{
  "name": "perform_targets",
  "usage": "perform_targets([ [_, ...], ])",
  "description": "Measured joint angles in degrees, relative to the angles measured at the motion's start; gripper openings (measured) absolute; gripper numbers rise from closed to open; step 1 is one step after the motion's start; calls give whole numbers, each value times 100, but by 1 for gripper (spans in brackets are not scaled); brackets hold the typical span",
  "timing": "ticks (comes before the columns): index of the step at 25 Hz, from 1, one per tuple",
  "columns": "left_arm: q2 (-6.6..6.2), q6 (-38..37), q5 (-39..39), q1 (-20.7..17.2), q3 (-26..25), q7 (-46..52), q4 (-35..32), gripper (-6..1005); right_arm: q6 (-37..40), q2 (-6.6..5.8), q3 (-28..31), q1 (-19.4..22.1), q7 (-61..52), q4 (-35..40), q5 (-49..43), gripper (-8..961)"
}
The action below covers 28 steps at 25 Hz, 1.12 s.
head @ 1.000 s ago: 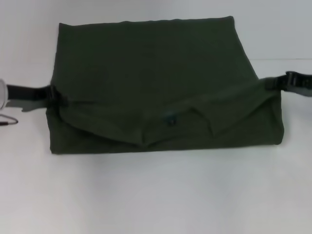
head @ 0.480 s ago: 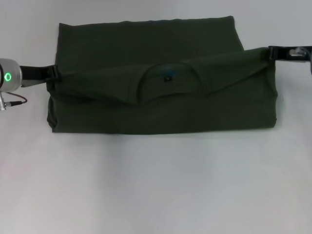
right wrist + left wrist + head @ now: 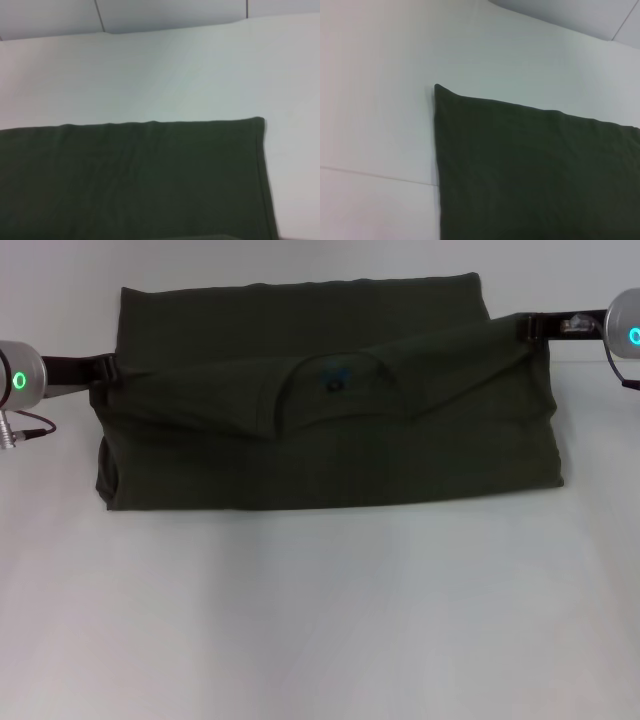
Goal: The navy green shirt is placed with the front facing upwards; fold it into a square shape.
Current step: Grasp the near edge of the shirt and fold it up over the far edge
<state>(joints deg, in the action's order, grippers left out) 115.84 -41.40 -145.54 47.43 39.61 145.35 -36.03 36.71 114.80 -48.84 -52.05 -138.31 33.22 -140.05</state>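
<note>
Since a second ago we have lifted the navy green shirt [image 3: 330, 430] collar edge farther back; left gripper [image 3: 104, 371] and right gripper [image 3: 527, 328] each pinch a corner, cloth sagging between them.

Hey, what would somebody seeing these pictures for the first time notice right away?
The navy green shirt fills the middle of the white table, its near half lifted into a fold with the collar on top. The left gripper and right gripper each pinch a side edge of that raised layer.
</note>
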Motion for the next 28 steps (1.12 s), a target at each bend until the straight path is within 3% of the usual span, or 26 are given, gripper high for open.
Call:
perform_targets([
  [28,102,412,33,124,94,-55,9,29,-278,3,-146,-59,-215,-73,-38,166],
])
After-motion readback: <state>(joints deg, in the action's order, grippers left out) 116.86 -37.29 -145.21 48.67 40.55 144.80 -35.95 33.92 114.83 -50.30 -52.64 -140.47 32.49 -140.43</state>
